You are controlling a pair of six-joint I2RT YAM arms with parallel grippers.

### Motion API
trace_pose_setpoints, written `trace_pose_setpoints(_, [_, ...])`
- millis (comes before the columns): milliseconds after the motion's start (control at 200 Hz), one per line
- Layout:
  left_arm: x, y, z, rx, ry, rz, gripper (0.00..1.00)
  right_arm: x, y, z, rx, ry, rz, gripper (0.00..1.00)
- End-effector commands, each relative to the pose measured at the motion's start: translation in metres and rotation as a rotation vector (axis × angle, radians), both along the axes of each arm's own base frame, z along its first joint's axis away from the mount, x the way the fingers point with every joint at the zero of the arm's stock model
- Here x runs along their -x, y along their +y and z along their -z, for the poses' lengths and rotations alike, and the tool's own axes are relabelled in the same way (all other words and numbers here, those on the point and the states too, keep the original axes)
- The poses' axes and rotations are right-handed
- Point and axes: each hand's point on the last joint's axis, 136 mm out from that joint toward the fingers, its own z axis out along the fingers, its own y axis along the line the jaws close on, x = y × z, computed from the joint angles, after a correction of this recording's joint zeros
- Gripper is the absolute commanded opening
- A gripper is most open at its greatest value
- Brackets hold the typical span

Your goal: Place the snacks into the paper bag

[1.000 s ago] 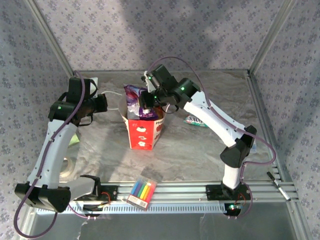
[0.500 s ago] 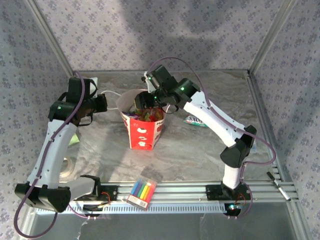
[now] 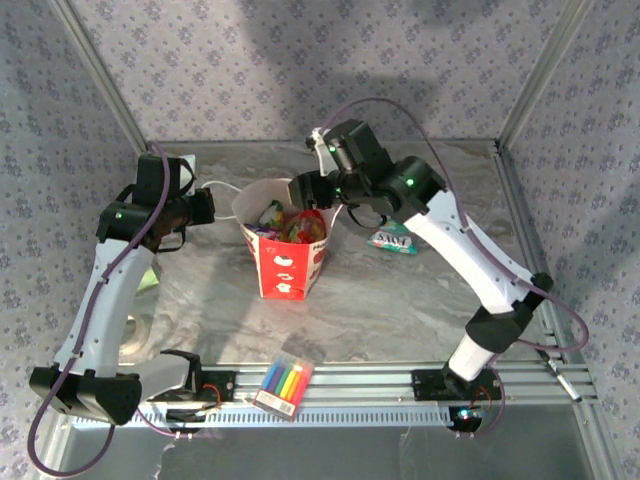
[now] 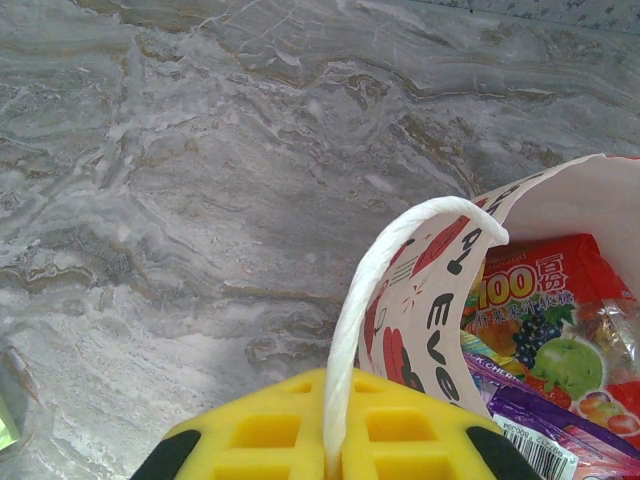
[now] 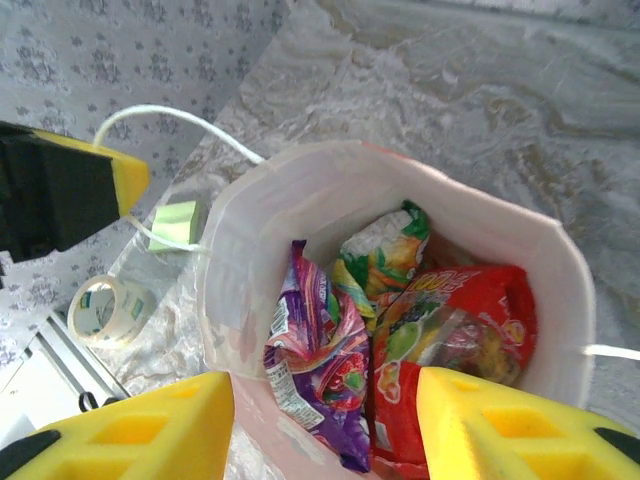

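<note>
Release done: purple packet now in the paper bag, my right gripper apart above it, left gripper clamping the string handle. Teal-white packet remains outside.

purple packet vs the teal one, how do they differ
The purple packet is inside the bag; the teal packet lies on the table, right of the bag. The purple packet is crumpled and pressed against the red packet; the teal packet lies flat by itself. Both are printed snack packets.
</note>
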Motion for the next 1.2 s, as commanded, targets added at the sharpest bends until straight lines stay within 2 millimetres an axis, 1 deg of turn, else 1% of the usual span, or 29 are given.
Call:
trace_pose_setpoints(0, [0.001, 0.001, -0.007, 0.009, -0.013, -0.001, 0.09, -0.001, -0.027, -0.013, 0.024, -0.062, 0.050, 0.53])
trace_pose_setpoints(250, [0.001, 0.001, -0.007, 0.012, -0.011, -0.006, 0.09, -0.002, -0.064, -0.029, -0.021, -0.117, 0.123, 0.55])
trace_pose_setpoints(410, [0.000, 0.000, -0.006, 0.025, -0.015, -0.006, 0.09, -0.011, -0.101, -0.036, -0.087, -0.102, 0.224, 0.58])
trace_pose_setpoints(580, [0.000, 0.000, -0.008, 0.024, -0.022, -0.004, 0.09, -0.017, -0.138, -0.036, -0.157, -0.096, 0.334, 0.61])
trace_pose_setpoints(680, [0.000, 0.000, -0.011, 0.023, -0.028, -0.002, 0.09, -0.019, -0.156, -0.026, -0.166, -0.076, 0.394, 0.61])
trace_pose_setpoints(770, [-0.001, 0.000, -0.012, 0.023, -0.029, -0.002, 0.09, -0.020, -0.169, -0.013, -0.162, -0.044, 0.437, 0.64])
trace_pose_setpoints(914, [-0.004, -0.001, -0.009, 0.021, -0.021, -0.005, 0.09, -0.021, -0.178, 0.010, -0.156, 0.025, 0.473, 0.64])
trace_pose_setpoints(1199, [-0.008, -0.001, -0.008, 0.022, -0.011, -0.011, 0.09, -0.028, -0.201, 0.046, -0.100, 0.094, 0.562, 0.66])
